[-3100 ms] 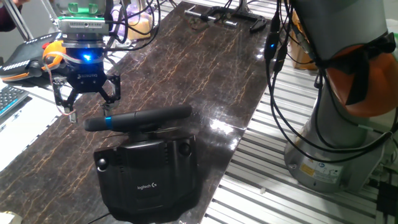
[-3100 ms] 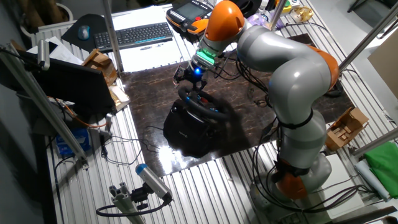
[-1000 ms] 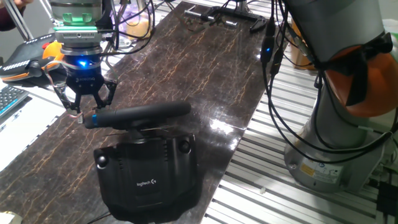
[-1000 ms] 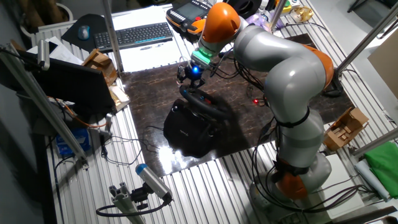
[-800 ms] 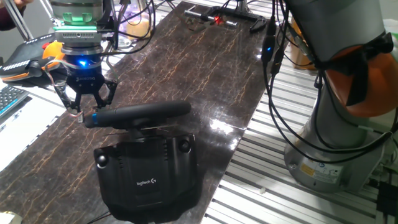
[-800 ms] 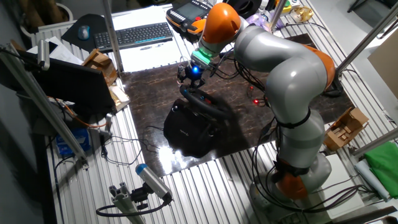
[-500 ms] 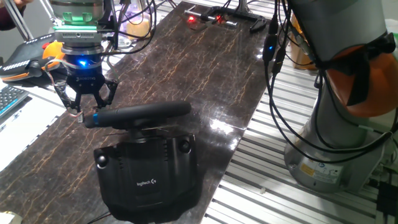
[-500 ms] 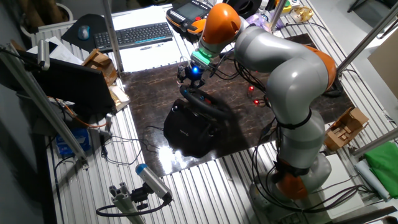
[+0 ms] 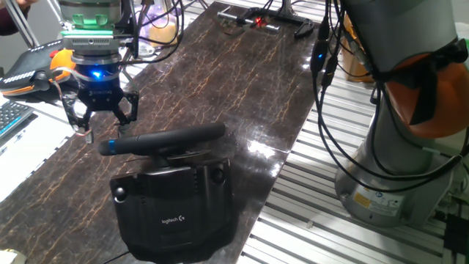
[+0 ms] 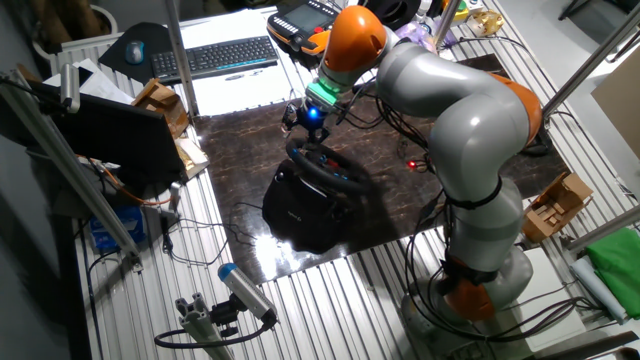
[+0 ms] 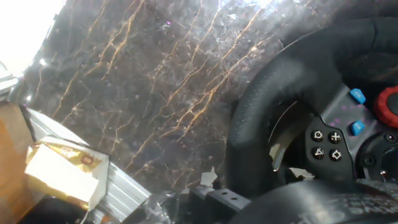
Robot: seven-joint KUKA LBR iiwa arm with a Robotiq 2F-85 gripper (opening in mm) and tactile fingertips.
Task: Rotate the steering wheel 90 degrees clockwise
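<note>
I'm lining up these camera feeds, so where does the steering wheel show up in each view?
One fixed view: steering wheel lower left, seen edge-on above its base.
The other fixed view: wheel center, just below the gripper.
Hand view: rim fills the right half.
Shared landmark: the dark marbled tabletop.

One wheel [image 9: 163, 138] sits on one base [image 9: 174, 209]. One gripper [image 9: 100, 121] hangs on one arm [image 10: 450, 110]. One table [image 9: 242, 66] carries them. The other fixed view shows one keyboard [image 10: 215, 55], one mouse [image 10: 134, 51], one orange controller [image 10: 305, 22] and two cardboard boxes [image 10: 160, 100] [image 10: 555, 200].
</note>
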